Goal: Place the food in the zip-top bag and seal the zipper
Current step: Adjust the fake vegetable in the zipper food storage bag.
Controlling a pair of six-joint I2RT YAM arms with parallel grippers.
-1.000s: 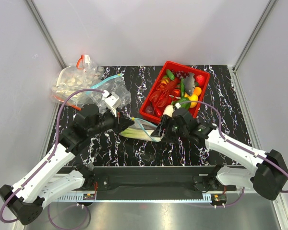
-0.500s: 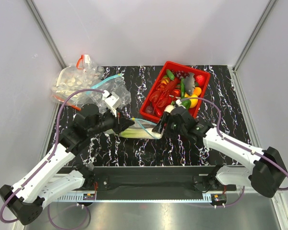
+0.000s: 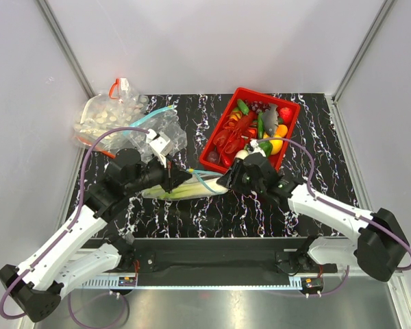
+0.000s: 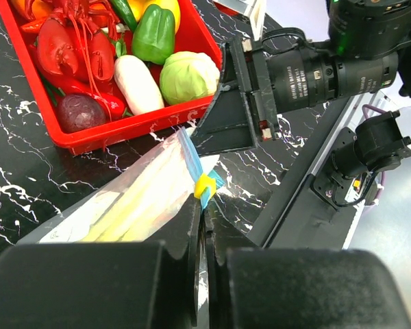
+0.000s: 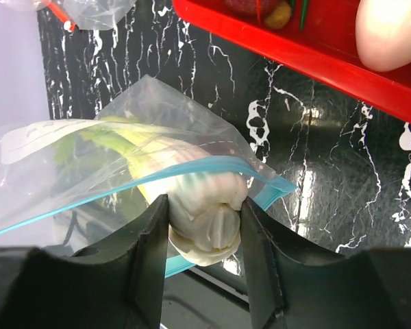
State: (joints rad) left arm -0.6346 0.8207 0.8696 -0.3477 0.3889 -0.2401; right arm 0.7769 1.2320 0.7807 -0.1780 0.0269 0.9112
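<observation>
The zip-top bag (image 3: 166, 192) is held up above the black table between my grippers, mouth to the right. My left gripper (image 3: 175, 180) is shut on its teal zipper (image 4: 191, 152) just below a yellow clip (image 4: 205, 185). The leek (image 3: 186, 190) lies partly inside the bag, green leaves deep in it (image 5: 82, 140). My right gripper (image 5: 205, 229) is shut on the leek's white bulb end (image 5: 207, 202), which sits in the mouth between the two teal strips (image 5: 89, 203). A white radish (image 4: 138, 83) lies in the red basket.
The red basket (image 3: 292, 108) of toy produce, a lobster and a grey fish stands at the back right, close behind my right gripper (image 3: 227, 182). A bag with a red zipper (image 3: 103, 118) and another clear bag (image 3: 163, 127) lie at the back left.
My right gripper has moved a little toward the back. My left gripper has kept its hold on the zipper edge.
</observation>
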